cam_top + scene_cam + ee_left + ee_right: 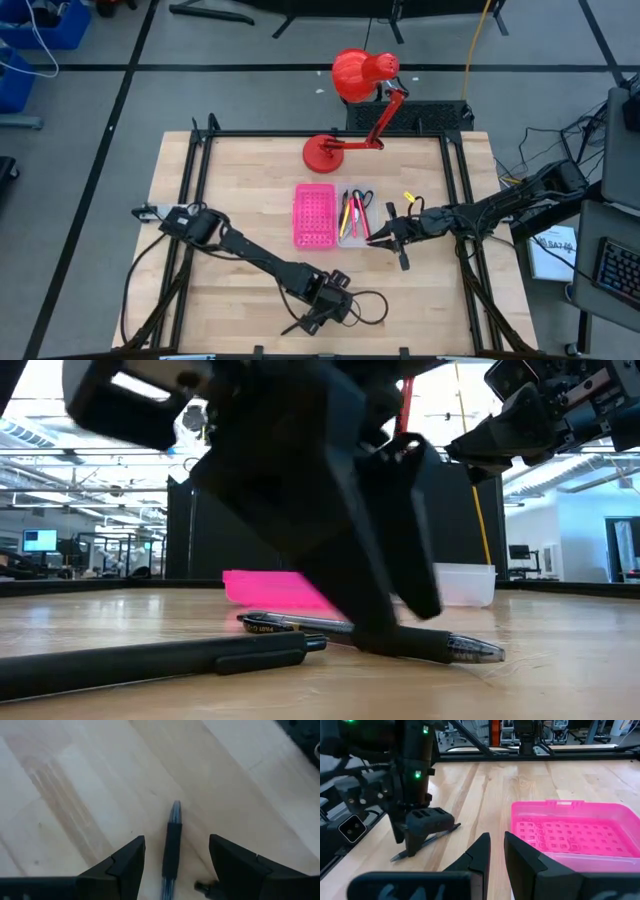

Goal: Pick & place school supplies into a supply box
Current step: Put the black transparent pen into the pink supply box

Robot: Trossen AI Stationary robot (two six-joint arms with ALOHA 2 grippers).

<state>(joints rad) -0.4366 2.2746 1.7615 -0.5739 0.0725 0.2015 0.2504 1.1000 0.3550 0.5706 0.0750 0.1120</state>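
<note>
Near the table's near edge, my left gripper (325, 300) (175, 870) is open and lowered over a pen (172, 840) (400, 640) with a dark grip and a clear tip. One finger stands on each side of the pen, apart from it. A black pen (150, 660) lies flat next to it. The supply box lies open mid-table, made of a pink perforated half (313, 215) (570, 830) and a clear tray (352, 215). The tray holds yellow and red pens and black-handled scissors (362, 198). My right gripper (385, 238) (497, 850) hovers at the tray's right side, open by a narrow gap and empty.
A red desk lamp (345, 120) stands on the table's far side behind the box. A small yellow tag is on my right arm's cable, to the right of the tray. A dark metal frame (200, 140) edges the table. Bare wood (240, 190) lies left of the box.
</note>
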